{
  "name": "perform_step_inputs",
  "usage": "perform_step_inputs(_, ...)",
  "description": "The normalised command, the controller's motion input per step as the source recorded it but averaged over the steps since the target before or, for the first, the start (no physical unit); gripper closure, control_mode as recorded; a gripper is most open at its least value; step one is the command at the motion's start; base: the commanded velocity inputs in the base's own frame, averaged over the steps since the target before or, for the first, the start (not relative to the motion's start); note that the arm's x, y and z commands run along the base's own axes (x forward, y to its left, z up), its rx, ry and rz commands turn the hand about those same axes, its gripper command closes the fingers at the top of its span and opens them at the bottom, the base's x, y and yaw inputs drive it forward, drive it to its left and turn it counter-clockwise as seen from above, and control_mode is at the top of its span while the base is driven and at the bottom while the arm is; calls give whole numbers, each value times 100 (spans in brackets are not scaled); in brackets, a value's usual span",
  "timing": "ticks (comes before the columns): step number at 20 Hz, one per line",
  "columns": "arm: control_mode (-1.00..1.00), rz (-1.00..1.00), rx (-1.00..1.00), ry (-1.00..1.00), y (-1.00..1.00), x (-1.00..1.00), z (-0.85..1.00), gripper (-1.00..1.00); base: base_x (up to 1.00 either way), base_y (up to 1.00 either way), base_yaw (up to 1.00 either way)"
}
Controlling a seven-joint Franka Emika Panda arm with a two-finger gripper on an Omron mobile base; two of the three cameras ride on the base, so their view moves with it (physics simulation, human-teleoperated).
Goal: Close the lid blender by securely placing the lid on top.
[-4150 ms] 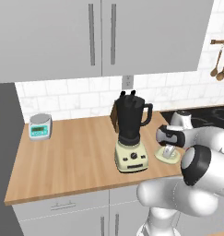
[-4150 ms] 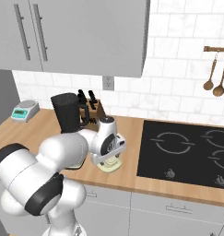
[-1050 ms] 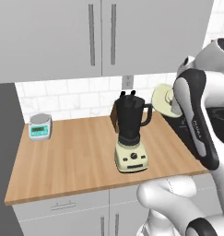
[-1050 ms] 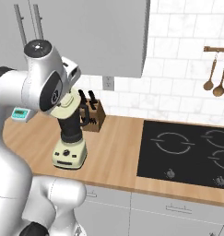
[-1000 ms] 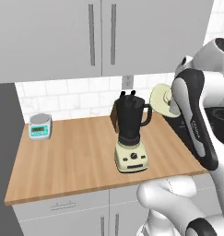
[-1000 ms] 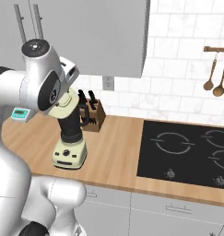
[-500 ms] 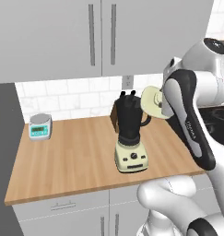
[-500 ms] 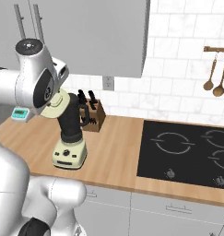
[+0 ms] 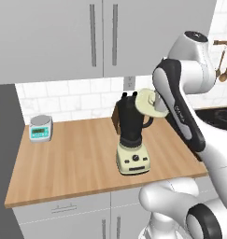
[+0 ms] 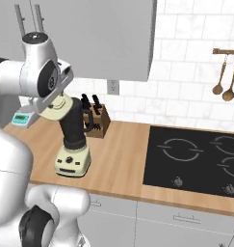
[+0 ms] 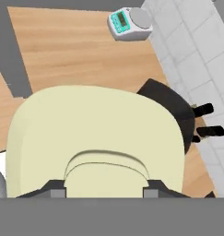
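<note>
At centre right of the left base view, the lid [image 9: 150,101] hangs in the air, tilted on edge, just beside the upper right of the blender [image 9: 132,135] jar and not yet on it. The gripper [image 9: 158,100] has its jaws clamped on the lid; in the hand view the lid [image 11: 96,140] spreads across the lower centre with the fingertips [image 11: 52,187] pressed at either side of its knob. In the right base view the lid [image 10: 56,109] sits at the left of the jar top, by the blender [image 10: 73,138].

To do this step well, I judge the lid needs levelling flat first, then centring over the jar mouth. Lower straight down, press until seated, only then let go. Coming in tilted risks catching the rim or nudging the tall jar sideways. Watch the side handle.

The blender stands upright near the front middle of the wooden counter [image 9: 73,158]. A knife block [image 10: 100,120] sits behind it against the white tile wall, close to the jar. A small teal scale [image 9: 41,128] is at the far left of the counter, well apart; it also shows at the top of the hand view [image 11: 129,21]. A black cooktop [image 10: 195,159] is at the right. Grey cabinets [image 9: 91,37] hang above. Wooden spoons [image 10: 224,77] hang on a rail at the upper right. An outlet [image 10: 113,87] is on the wall.
</note>
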Motion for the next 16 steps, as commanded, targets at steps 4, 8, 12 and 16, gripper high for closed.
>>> perform_step_inputs(4,-100,-3,0,17,0,44,0,100,0,0,0)
perform_step_inputs(8,-100,-2,0,11,0,20,-6,100,0,0,0)
perform_step_inputs(12,-100,-2,0,1,0,3,-23,100,0,0,0)
perform_step_inputs(16,-100,-1,0,0,6,14,-15,100,0,0,0)
